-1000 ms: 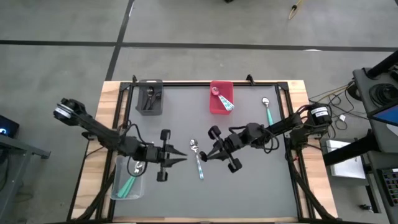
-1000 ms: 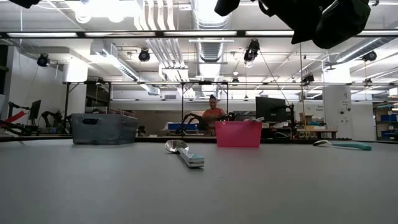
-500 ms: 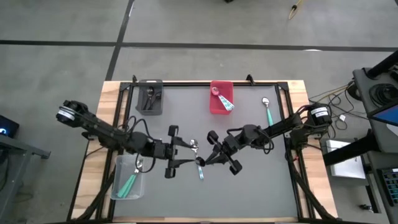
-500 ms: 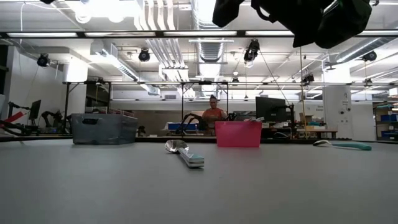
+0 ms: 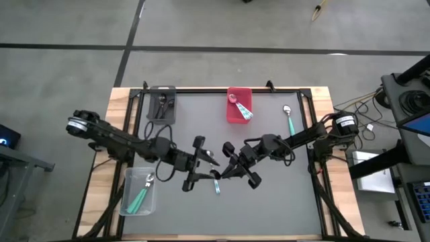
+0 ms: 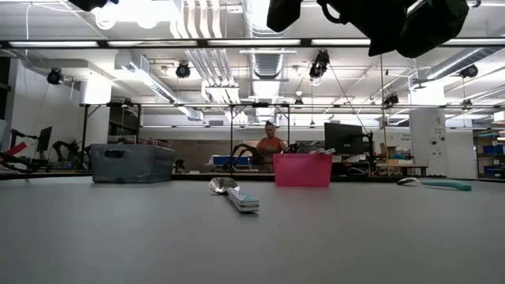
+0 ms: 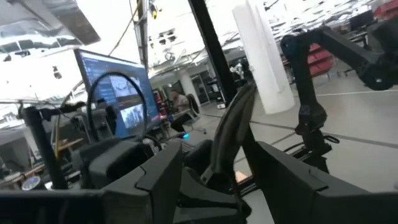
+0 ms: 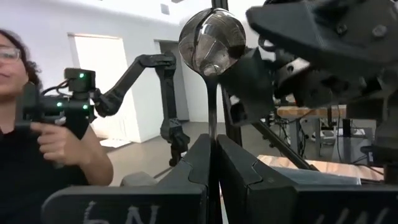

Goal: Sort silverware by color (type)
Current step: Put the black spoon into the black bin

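A dark spoon stands in my right gripper, which is shut on it above the table's middle. My left gripper faces it from the left, open. Its fingers stand on either side of the spoon without plainly touching it. A light-blue-handled spoon lies flat on the mat below both grippers. Another teal-handled spoon lies at the far right. My right gripper pinches the dark spoon's handle between its two fingers. They come from the table's right, slanting a little upward, and lie across the handle. The spoon stands nearly upright, bowl on top, lifted clear of the table.
A grey bin with dark spoons and a red bin with spoons stand at the far edge. A clear bin with teal spoons sits near left. A person holding a device stands beyond the table.
My left gripper has travelled toward the table's right edge, up to my right gripper and the dark spoon, and has opened. My right gripper has kept its place with the spoon.
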### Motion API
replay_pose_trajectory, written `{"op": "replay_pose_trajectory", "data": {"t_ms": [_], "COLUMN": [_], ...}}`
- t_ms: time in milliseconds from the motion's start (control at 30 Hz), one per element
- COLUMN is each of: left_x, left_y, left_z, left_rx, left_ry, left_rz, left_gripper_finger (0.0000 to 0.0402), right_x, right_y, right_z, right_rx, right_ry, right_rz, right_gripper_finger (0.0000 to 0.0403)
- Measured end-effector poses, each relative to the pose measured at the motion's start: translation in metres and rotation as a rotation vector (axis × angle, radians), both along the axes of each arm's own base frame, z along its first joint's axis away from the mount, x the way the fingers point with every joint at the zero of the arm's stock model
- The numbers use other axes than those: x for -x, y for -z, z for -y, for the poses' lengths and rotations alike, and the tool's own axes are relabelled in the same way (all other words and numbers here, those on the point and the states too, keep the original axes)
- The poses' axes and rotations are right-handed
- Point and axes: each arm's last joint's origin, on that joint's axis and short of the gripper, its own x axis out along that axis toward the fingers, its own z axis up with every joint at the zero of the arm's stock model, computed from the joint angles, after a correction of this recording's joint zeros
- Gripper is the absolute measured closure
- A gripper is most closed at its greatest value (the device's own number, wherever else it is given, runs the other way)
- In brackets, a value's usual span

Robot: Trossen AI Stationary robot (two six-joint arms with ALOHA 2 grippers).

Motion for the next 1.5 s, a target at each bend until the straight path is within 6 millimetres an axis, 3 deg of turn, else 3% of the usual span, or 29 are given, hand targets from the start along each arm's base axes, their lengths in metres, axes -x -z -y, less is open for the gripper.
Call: {"op": "replay_pose_trajectory", "data": {"t_ms": [333, 700, 900, 1200, 1500], "left_x": [-0.018, -0.017, -0.016, -0.012, 0.009], "left_y": [0.004, 0.001, 0.0, -0.004, -0.021], "left_z": [0.006, 0.004, 0.005, 0.001, -0.011], "left_rx": [-0.022, 0.006, 0.03, 0.149, 0.291], "left_ry": [0.122, 0.127, 0.137, 0.055, -0.123], "left_rz": [-0.018, -0.024, -0.031, -0.1, -0.252], "left_gripper_finger": [0.0247, 0.0391, 0.04, 0.0401, 0.0401], "right_x": [-0.008, -0.009, -0.01, -0.011, -0.015], "right_y": [-0.01, -0.013, -0.015, -0.015, -0.012], "right_z": [-0.001, -0.002, -0.001, 0.006, 0.032], "right_rx": [-0.005, -0.004, 0.0, -0.033, -0.082], "right_ry": [-0.006, -0.009, -0.005, 0.057, 0.127], "right_rz": [-0.007, 0.001, 0.011, 0.001, -0.094], "right_gripper_finger": [0.0394, 0.0394, 0.0388, 0.0331, 0.0288]}}
